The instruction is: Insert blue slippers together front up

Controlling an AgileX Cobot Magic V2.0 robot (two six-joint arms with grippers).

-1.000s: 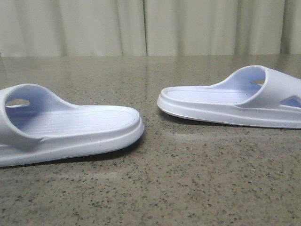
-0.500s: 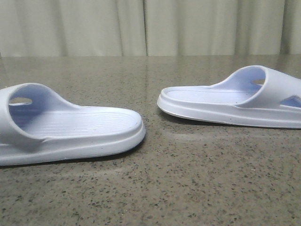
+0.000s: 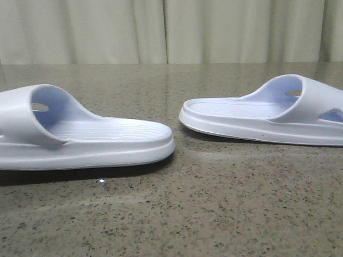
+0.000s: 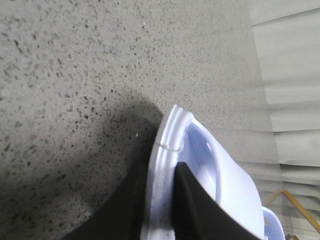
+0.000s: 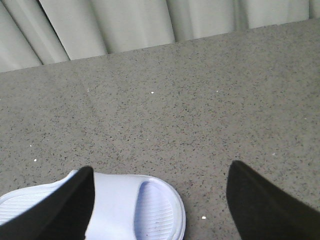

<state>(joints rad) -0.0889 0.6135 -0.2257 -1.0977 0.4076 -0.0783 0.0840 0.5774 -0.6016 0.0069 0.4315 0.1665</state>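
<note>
My left claw (image 4: 159,200) pinched shut on rim of left slipper (image 3: 80,139). Slipper up off counter (image 3: 214,214), shadow under it. Long way runs across, left to right. Open heel end points at other shoe; strap at far left.

Right slipper (image 3: 268,120) flat on counter, close by. Long way also across. Its heel end points back at left one; strap at far right.

My right claw (image 5: 160,200) wide open, holds nothing. Right slipper's rounded end (image 5: 125,210) sits just under it, beside one finger (image 5: 65,210). Right claw nearer. I think grab comes next.
</note>
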